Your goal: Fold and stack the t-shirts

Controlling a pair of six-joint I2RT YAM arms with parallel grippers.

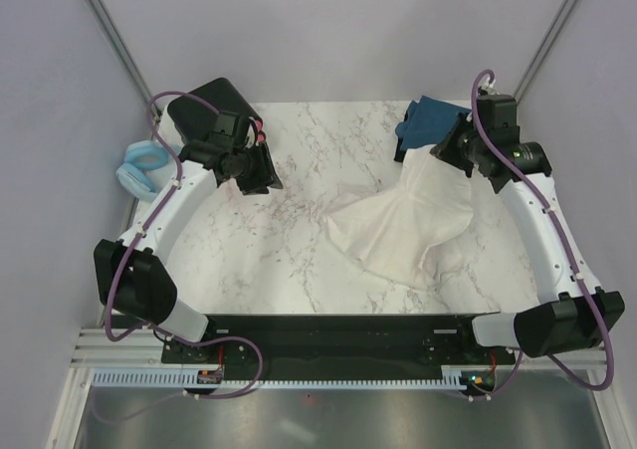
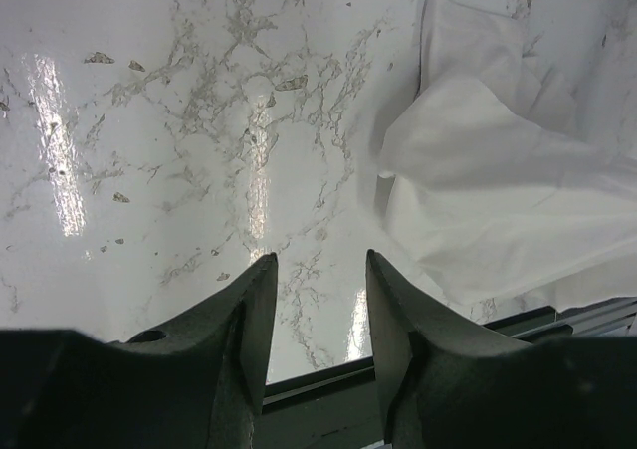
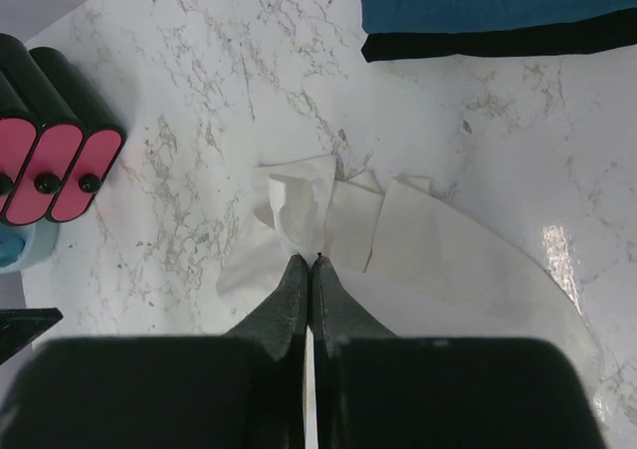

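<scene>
the right end effector (image 3: 311, 262) is clenching a bunched edge of the cream-white shirt (image 1: 408, 225) and holding it raised, while the rest is trailing down in a crumpled fan on the right half of the worktop (image 1: 269, 240). the teal-blue shirt (image 3: 498, 1) is lying at the far right corner, seemingly folded. the left end effector (image 2: 320, 258) is hanging released over bare marble, apart from the cloth. the step in hand is probably spreading the white shirt flat. the next move is likely calling for dragging it toward the middle, with the left arm taking a second corner.
</scene>
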